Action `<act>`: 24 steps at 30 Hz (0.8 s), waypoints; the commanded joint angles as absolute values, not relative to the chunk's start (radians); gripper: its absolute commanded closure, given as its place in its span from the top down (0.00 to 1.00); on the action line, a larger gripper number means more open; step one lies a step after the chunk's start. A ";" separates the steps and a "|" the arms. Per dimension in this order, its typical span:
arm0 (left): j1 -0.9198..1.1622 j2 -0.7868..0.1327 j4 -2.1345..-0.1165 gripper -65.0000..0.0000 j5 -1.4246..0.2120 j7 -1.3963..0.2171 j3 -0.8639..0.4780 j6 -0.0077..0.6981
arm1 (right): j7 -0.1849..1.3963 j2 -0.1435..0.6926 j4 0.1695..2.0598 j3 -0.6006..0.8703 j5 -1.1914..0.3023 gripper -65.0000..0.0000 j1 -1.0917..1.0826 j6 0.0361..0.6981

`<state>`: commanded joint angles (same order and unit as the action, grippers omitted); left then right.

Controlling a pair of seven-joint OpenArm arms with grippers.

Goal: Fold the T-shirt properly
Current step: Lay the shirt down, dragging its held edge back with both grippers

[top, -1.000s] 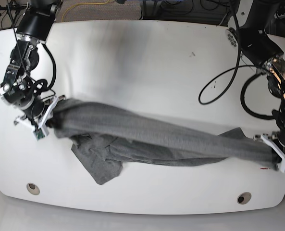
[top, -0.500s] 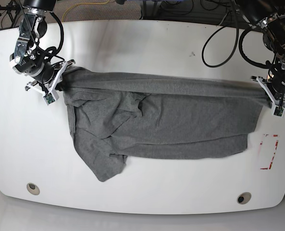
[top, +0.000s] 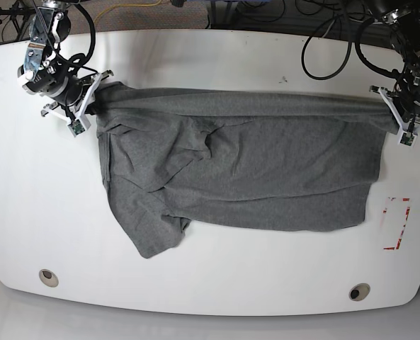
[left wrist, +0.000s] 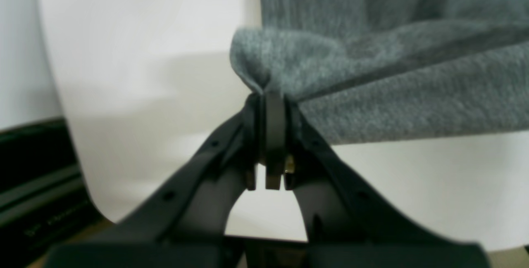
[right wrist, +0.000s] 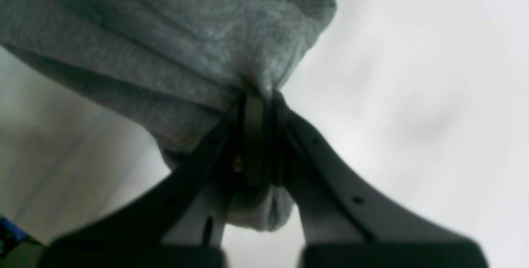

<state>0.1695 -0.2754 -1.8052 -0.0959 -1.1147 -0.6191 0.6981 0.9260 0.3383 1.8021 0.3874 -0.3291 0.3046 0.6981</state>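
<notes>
1. Grey knit T-shirt (top: 245, 166): your left gripper (top: 399, 117) was clamped on one upper corner, your right gripper (top: 89, 99) on the other.
2. White table (top: 210, 64): you had bare surface behind and before the cloth.
3. Shirt lay spread between both grippers, one sleeve (top: 149, 230) trailing forward.

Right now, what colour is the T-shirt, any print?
Plain dark heather grey T-shirt, no print visible; clearest in the base view.
</notes>
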 joint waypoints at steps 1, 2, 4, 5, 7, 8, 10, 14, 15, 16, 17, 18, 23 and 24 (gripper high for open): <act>0.171 -0.280 -1.794 0.00 -0.096 -1.115 -0.619 0.698 | 0.926 0.338 1.802 0.387 -0.329 0.01 0.309 0.698; 0.176 -0.292 -1.774 0.00 -0.099 -1.115 -0.618 0.698 | 0.926 0.338 1.802 0.386 -0.329 0.01 0.315 0.698; 0.176 -0.300 -1.758 0.00 -0.101 -1.115 -0.616 0.698 | 0.926 0.338 1.802 0.386 -0.329 0.01 0.318 0.698; 0.173 -0.303 -1.751 0.00 -0.101 -1.115 -0.616 0.698 | 0.926 0.338 1.802 0.386 -0.329 0.01 0.325 0.698; 0.171 -0.306 -1.742 0.00 -0.101 -1.115 -0.616 0.698 | 0.926 0.338 1.802 0.386 -0.329 0.01 0.332 0.698; 0.170 -0.306 -1.741 0.00 -0.101 -1.115 -0.616 0.698 | 0.926 0.338 1.802 0.386 -0.329 0.01 0.334 0.698; 0.168 -0.306 -1.739 0.00 -0.101 -1.113 -0.615 0.698 | 0.926 0.338 1.802 0.386 -0.329 0.01 0.335 0.698; 0.165 -0.306 -1.739 0.10 -0.101 -1.113 -0.607 0.698 | 0.926 0.338 1.802 0.386 -0.329 0.10 0.335 0.698; 0.162 -0.306 -1.739 0.11 -0.101 -1.113 -0.605 0.698 | 0.926 0.338 1.802 0.386 -0.329 0.12 0.335 0.698; 0.151 -0.306 -1.741 0.15 -0.101 -1.113 -0.599 0.698 | 0.926 0.338 1.802 0.386 -0.331 0.16 0.335 0.698; 0.140 -0.306 -1.742 0.15 -0.101 -1.113 -0.598 0.698 | 0.926 0.338 1.802 0.386 -0.331 0.19 0.335 0.698; 0.136 -0.306 -1.742 0.15 -0.101 -1.113 -0.595 0.698 | 0.926 0.338 1.802 0.386 -0.331 0.20 0.335 0.698; 0.104 -0.306 -1.739 0.04 -0.097 -1.115 -0.567 0.698 | 0.926 0.338 1.804 0.386 -0.332 0.21 0.335 0.698; 0.096 -0.306 -1.739 0.02 -0.097 -1.115 -0.558 0.698 | 0.926 0.338 1.804 0.386 -0.332 0.21 0.335 0.698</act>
